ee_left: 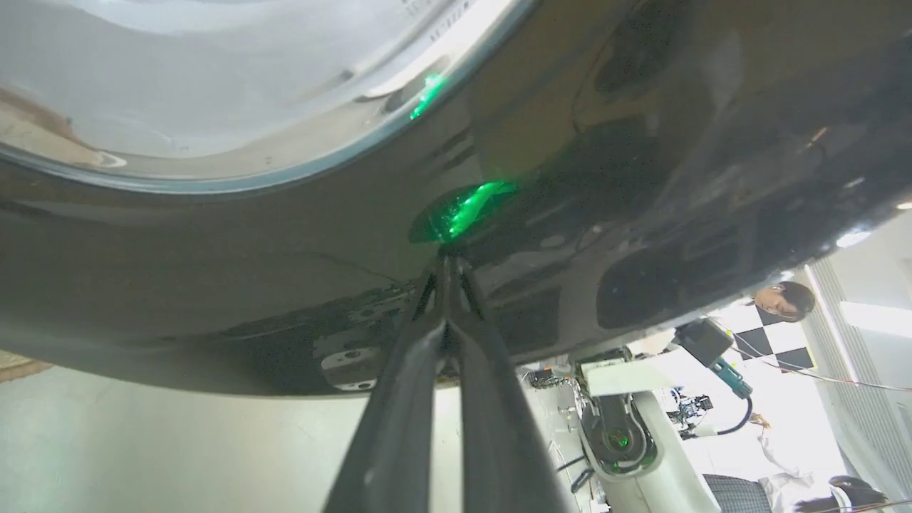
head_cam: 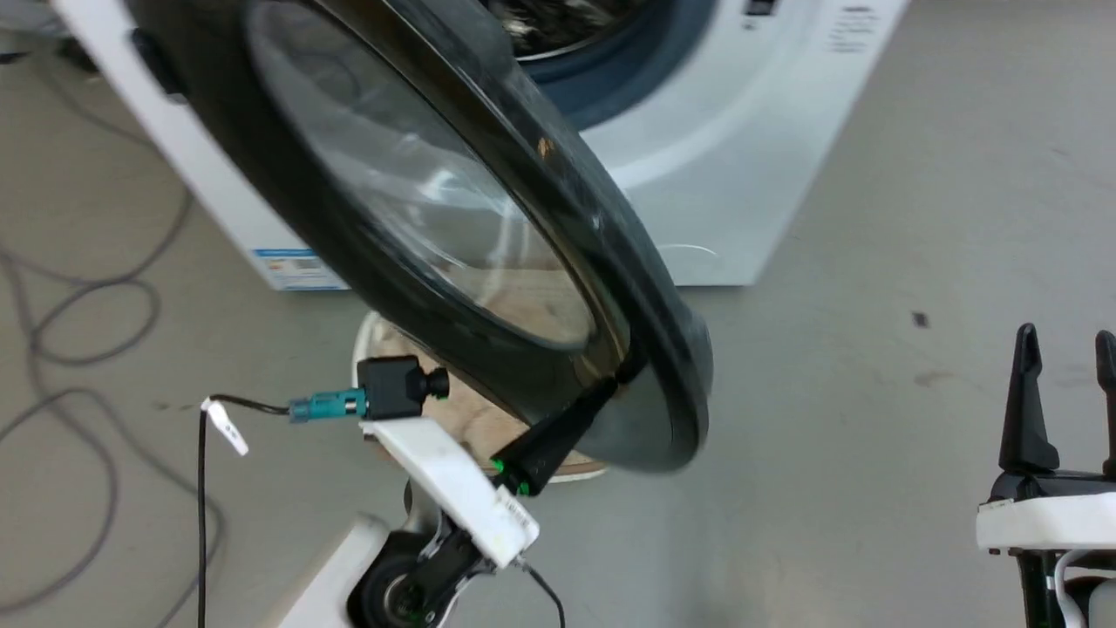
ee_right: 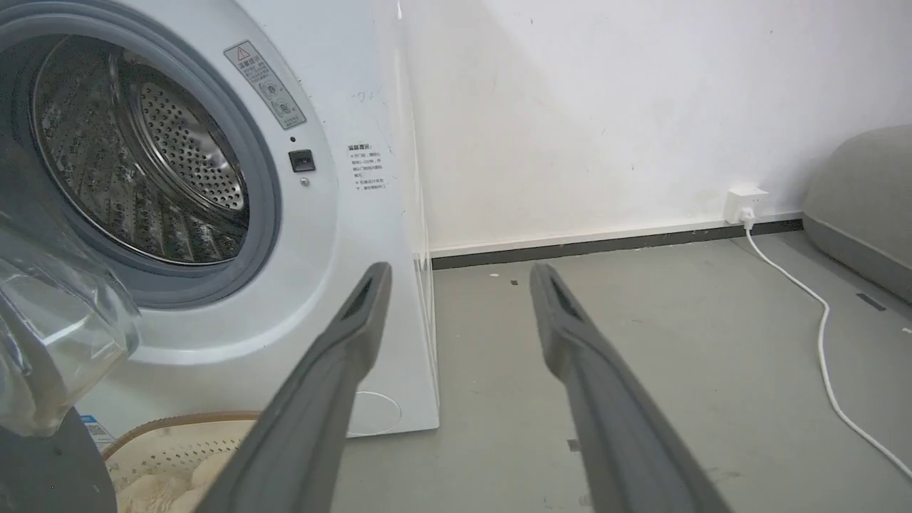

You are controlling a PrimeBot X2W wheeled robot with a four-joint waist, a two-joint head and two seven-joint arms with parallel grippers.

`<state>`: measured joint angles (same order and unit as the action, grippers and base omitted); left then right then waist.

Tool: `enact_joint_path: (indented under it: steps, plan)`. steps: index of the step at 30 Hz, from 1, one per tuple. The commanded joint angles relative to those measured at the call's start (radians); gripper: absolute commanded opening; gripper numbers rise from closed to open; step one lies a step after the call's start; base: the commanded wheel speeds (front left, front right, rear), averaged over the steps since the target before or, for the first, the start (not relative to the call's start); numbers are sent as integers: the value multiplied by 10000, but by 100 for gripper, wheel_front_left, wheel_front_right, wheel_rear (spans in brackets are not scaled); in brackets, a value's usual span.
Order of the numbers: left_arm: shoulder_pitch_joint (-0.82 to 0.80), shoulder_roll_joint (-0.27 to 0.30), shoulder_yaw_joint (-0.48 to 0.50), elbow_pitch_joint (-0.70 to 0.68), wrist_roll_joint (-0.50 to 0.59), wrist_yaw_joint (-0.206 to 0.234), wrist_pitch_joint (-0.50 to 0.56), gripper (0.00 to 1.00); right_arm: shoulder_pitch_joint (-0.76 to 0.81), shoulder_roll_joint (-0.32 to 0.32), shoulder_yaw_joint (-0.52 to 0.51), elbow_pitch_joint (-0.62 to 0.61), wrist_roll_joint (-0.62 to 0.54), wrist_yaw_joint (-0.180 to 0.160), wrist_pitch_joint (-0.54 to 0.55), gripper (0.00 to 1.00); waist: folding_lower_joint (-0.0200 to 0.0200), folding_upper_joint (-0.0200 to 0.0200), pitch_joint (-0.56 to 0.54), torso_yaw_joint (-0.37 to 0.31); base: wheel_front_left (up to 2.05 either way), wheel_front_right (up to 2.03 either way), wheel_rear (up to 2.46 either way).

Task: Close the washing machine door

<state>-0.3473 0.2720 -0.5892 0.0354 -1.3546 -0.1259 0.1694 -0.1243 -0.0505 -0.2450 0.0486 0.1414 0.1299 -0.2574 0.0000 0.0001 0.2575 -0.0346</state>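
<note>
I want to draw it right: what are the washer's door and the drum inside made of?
The washing machine door: rim looks like glossy black plastic, mirroring the room; its clear bowl is probably glass. The drum: shiny holed metal, likely stainless steel.

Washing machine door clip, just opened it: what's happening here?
The washing machine door stands open, swung away from the steel drum. The robot's left gripper, fingers shut together, has its tips against the door's black rim low down, apparently to push it closed. The right gripper is open and idle over the floor, touching nothing. A basket sits on the floor under the door.
</note>
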Motion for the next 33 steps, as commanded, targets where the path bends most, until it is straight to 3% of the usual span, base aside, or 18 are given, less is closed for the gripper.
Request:
enact_joint_path:
  steps: [1,12,18,23,24,25,26,29,33]
  plan:
    - [-190,-28,-59,97,43,-48,-112,0,-149,3,26,2,21,8,-44,100,0,-1,156,-346,0,0,0]
    - [-1908,-349,-1002,2065,-376,-48,-1680,0,-367,3,119,54,135,8,-44,100,0,-1,518,-1439,0,0,0]
    - [-2088,-164,-1352,2266,-560,-48,-2214,0,-317,3,134,139,207,8,-44,100,0,-1,431,-1548,0,0,0]
    - [-1994,192,-1793,2557,-45,-48,-3340,0,-141,3,144,215,276,8,-44,100,0,-1,120,-1381,0,0,0]
    - [-1966,253,-1880,2640,102,-48,-3576,30,-106,3,140,220,274,8,-44,100,0,-1,37,-1331,0,0,0]
    - [-1950,331,-1928,2773,323,-48,-3803,85,-75,3,127,220,264,8,-44,100,0,-1,-48,-1278,0,0,0]
    - [-1939,399,-1919,2948,613,-48,-4006,100,-47,3,101,218,253,8,-44,100,0,-1,-144,-1219,0,0,0]
    - [-1948,456,-1552,3442,1860,16,-4284,100,29,3,-18,158,188,8,-44,100,0,-1,-390,-1012,0,0,0]
    - [-1697,93,425,2982,5028,1044,-4306,100,41,3,-309,97,85,8,-44,100,0,-1,-632,-662,0,0,0]
